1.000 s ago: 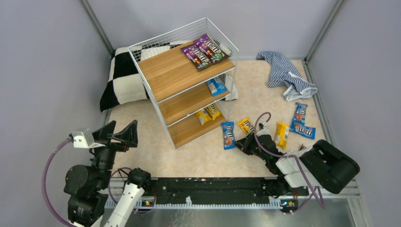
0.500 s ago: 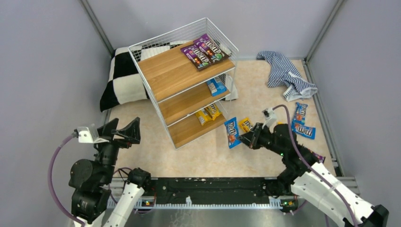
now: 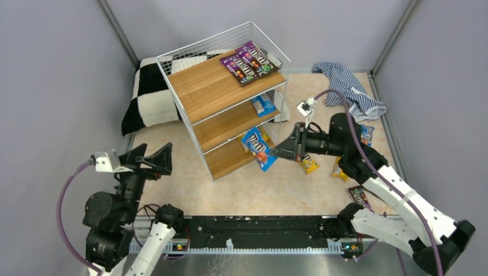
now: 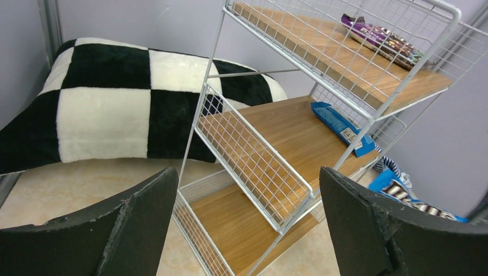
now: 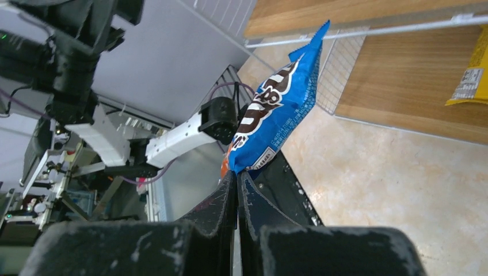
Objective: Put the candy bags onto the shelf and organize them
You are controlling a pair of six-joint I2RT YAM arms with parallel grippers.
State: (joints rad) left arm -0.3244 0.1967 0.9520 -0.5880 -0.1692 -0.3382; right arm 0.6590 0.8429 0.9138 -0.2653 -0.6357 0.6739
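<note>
Here the right jaws are pressed together on the lower edge of a blue candy bag, while the left jaws stand wide apart and hold nothing.

In the top view the held bag hangs in the air near the middle of the frame, tilted, just in front of the lowest board of the shelf; if it touches the wire frame, I cannot tell. It is flat and glossy, with a brown-and-white logo. Two purple bags lie side by side on the top board, a blue packet on the middle board, two yellow packets on the bottom board. On the table, right of center, lies a yellow bag, just below the right jaws.
</note>
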